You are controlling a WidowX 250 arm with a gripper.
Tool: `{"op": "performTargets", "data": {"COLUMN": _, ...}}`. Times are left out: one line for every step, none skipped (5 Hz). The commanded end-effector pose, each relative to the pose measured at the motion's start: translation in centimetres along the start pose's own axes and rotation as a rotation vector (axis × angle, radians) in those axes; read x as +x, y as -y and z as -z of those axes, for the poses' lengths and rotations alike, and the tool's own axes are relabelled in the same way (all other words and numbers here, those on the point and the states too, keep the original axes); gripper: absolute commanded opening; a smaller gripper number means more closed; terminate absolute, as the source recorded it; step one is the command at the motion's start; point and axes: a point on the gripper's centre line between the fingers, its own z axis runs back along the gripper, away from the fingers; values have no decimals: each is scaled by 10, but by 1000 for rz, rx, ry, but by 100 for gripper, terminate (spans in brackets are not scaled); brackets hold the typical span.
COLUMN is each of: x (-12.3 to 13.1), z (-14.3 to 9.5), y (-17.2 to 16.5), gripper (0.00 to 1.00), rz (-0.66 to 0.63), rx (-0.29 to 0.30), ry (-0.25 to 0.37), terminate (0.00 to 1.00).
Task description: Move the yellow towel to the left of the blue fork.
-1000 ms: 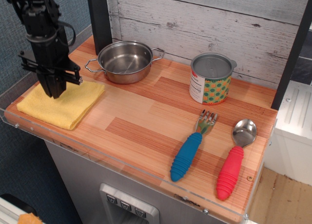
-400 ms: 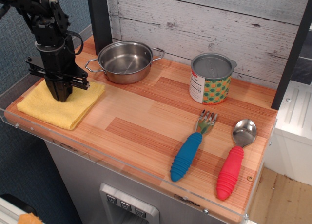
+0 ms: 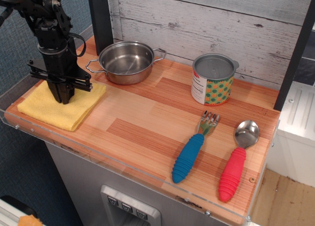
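While the yellow towel (image 3: 61, 106) lies unmoved, the claw (image 3: 63, 99) has lowered onto it, grip unclear.

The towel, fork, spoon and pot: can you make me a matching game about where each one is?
Things:
1. towel
2. fork
3. spoon
4. pot

Places:
A. back of the table, left of the tin can
B. farthest right at the front
C. far left, under the gripper
D. front, just left of the red handle

Pairs: 1-C, 2-D, 3-B, 4-A
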Motion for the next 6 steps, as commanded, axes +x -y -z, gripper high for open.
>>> {"op": "performTargets", "data": {"x": 4, "z": -6, "y": 20, "gripper": 0, "rz": 33, "rx": -23, "ry": 31, "terminate": 0}}
{"op": "performTargets", "data": {"x": 2, "z": -5, "y": 33, "gripper": 0, "rz": 57, "rx": -20, "ry": 31, "terminate": 0}}
{"op": "performTargets", "data": {"x": 3, "z": -6, "y": 47, "gripper": 0, "rz": 81, "rx": -27, "ry": 35, "terminate": 0}}
{"op": "performTargets", "data": {"x": 1, "z": -6, "y": 56, "gripper": 0, "rz": 100, "rx": -24, "ry": 35, "terminate": 0}}
{"op": "performTargets", "data": {"x": -1, "z": -7, "y": 64, "gripper": 0, "rz": 86, "rx": -49, "ry": 28, "terminate": 0}}
{"op": "performTargets", "data": {"x": -6, "z": -4, "y": 70, "gripper": 0, "rz": 58, "rx": -33, "ry": 8, "terminate": 0}}
